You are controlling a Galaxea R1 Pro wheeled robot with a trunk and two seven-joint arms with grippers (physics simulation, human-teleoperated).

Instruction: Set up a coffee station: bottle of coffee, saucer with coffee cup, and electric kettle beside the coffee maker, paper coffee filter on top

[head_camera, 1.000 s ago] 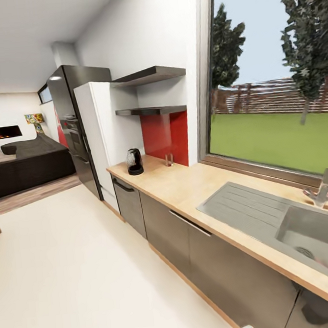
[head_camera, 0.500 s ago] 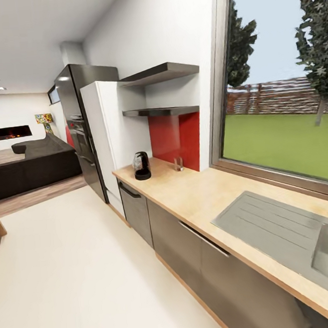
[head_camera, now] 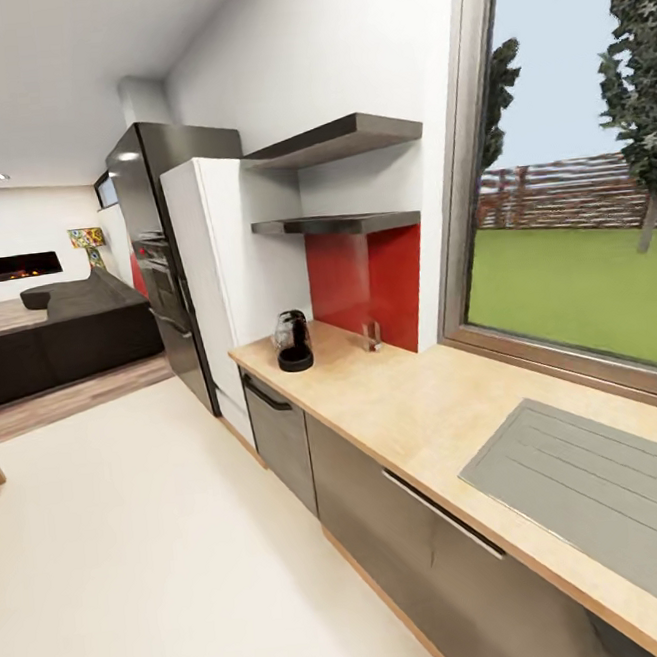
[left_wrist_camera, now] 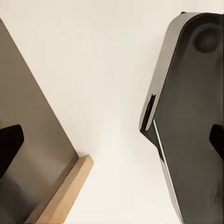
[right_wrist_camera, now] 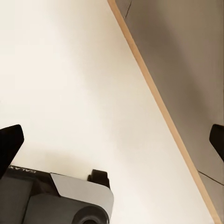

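The kitchen countertop (head_camera: 416, 400) runs from the near right to a white fridge at the back. At its far end stands the electric kettle (head_camera: 293, 342), dark and glassy on a black base. Above that end hangs the kitchen shelf (head_camera: 344, 224), with nothing I can make out on top from this low angle. The coffee maker, bottle of coffee, paper coffee filter, saucer and coffee cup are out of view. My left gripper (left_wrist_camera: 112, 142) and my right gripper (right_wrist_camera: 112, 140) both hang open over the pale floor, nothing between their fingers.
A matching higher shelf (head_camera: 335, 139) hangs above. A small clear item (head_camera: 370, 334) stands by the red backsplash. The grey drainboard (head_camera: 595, 489) lies at the near right. A white fridge (head_camera: 218, 279) and a black oven tower (head_camera: 156, 255) end the counter. Open floor (head_camera: 139, 548) lies left.
The whole head view has shifted as the camera moved along the counter. The sink basin and tap have slid out at the right, and the kettle end looks nearer.
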